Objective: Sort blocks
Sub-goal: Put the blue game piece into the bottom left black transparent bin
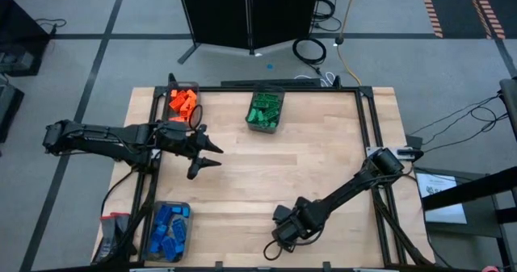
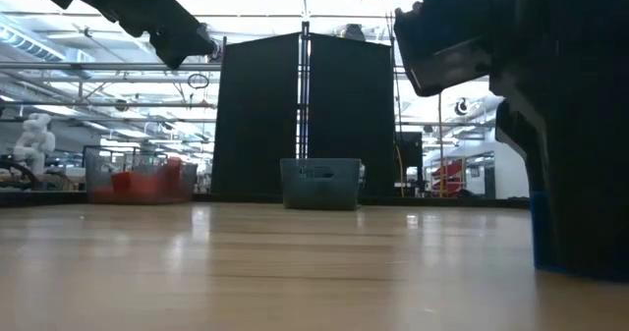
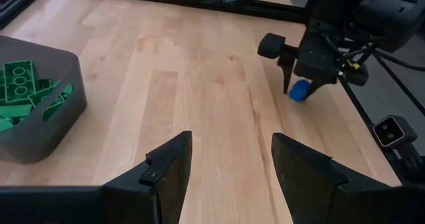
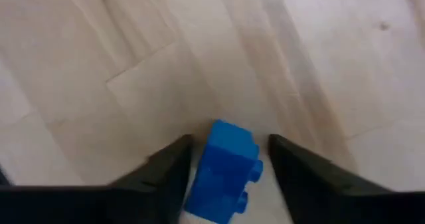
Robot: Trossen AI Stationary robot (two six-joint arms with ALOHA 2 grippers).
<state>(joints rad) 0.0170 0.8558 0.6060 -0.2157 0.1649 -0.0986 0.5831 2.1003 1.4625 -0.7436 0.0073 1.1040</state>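
A: How far along does the sorting look?

B: Nearly done, I'd judge. Only one loose brick shows on the table (image 1: 323, 151): a blue block (image 4: 224, 171) at the near edge, right of the middle. Everything else I can see is already in a bin.

A: Is anything on that block?

B: The right claw (image 1: 281, 238) is down over it. In the right wrist view the block sits between the two fingers (image 4: 166, 174), with a little gap showing on each side, so the jaws are part open and I can't say they have clamped it yet. It seems to rest on the wood.

A: And the bins, nearest first?

B: The blue bin (image 1: 167, 232) at the near left corner holds a heap of blue bricks; by my reckoning the last block belongs there, a short carry across the near edge. Farther off, the orange bin (image 1: 183, 102) at the far left has orange bricks, and the green bin (image 1: 265, 110) at the far middle has green ones, no stray colour that I can spot.

A: The other arm?

B: The left claw (image 1: 206, 155) hangs above the left half of the table, jaws apart, holding nothing.
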